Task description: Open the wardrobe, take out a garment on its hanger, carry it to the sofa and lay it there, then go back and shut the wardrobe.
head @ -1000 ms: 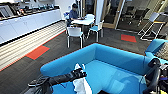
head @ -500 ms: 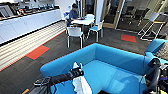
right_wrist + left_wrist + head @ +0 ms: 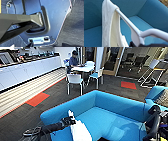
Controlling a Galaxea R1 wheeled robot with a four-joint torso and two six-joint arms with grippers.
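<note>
No brand, label or writing can be read on anything here.

The left hand (image 3: 68, 121) reaches in over the near arm of the blue sofa (image 3: 112, 107) and is closed on the white hanger (image 3: 134, 30), with the white T-shirt (image 3: 78, 130) hanging from it just beside and below the hand, over the sofa's near edge and seat. In the left wrist view the hanger's straight arm runs away from the hand towards the sofa's backrest, and the T-shirt is draped over its far end, falling limp in folds (the fabric is thin enough that the inside of the shirt shows a creamier tone). The hanger's curved hook part bends off to one side near the hand. The blue seat and backrest lie behind the shirt; whether the hem touches the cushion cannot be told.

The right arm shows at the edge of the head view beside the sofa's far arm; whether the right hand is spread or pressed together cannot be told.

Beyond the sofa stand white chairs (image 3: 75, 80) around a round white worktop (image 3: 83, 68), where a person (image 3: 73, 60) sits. Orange floor patches (image 3: 37, 99) break the dark carpet.
</note>
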